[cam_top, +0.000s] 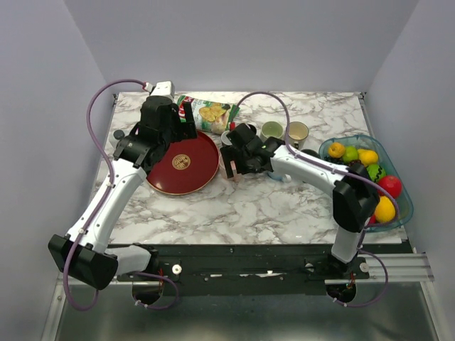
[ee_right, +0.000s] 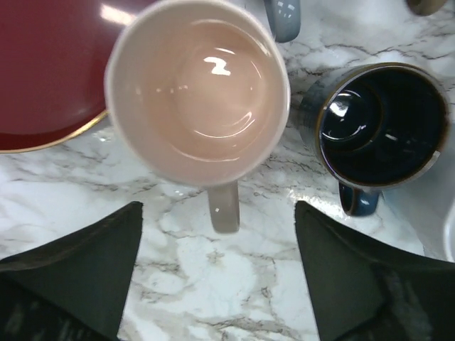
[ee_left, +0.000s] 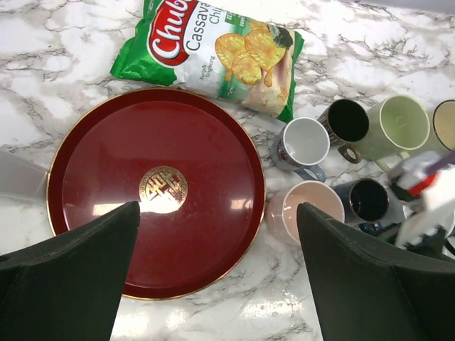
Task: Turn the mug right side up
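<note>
The pink mug stands right side up on the marble table, mouth up, its handle pointing toward my right gripper. It sits just off the red tray's right rim in the left wrist view. My right gripper is open and empty above the mug's handle, with the fingers apart on either side and touching nothing. In the top view it hovers at the table's middle. My left gripper is open and empty above the far edge of the red tray.
A dark blue mug stands just right of the pink one. White, black and pale green mugs are behind. A chips bag lies behind the tray. A fruit basket is at the right edge.
</note>
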`<state>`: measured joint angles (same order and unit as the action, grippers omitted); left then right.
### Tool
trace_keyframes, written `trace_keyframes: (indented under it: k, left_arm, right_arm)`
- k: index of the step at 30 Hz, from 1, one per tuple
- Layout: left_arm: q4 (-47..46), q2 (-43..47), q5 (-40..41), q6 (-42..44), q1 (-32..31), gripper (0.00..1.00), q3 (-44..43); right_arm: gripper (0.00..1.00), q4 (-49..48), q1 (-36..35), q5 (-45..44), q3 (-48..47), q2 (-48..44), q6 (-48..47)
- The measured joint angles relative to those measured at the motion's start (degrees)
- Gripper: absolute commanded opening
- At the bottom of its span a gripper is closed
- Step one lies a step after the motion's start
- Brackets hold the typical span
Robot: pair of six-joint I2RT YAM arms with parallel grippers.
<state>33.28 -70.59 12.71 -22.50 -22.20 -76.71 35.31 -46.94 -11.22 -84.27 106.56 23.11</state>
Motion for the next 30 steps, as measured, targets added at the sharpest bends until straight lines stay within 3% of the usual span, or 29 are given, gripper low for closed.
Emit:
trace_keyframes:
  k: [8, 19, 30]
  left_arm:
    - [3.41, -1.86, 0.13, 0.20, 0.00, 0.99, -2.78]
    - [6.97, -0.22, 1.60, 1.31, 0.00, 0.99, -3.72]
    - [9.53, 3.85, 2.14, 3.45, 0.00, 0.99, -9.68]
  right_arm:
    - [1.00, 1.77, 0.76, -3.61, 0.00, -15.13, 0.92]
    - [1.00, -0.72, 10.36, -21.38, -1.05, -40.72, -2.32]
    - [1.00, -3.45, 10.58, -25.81, -4.07, -44.83, -6.10]
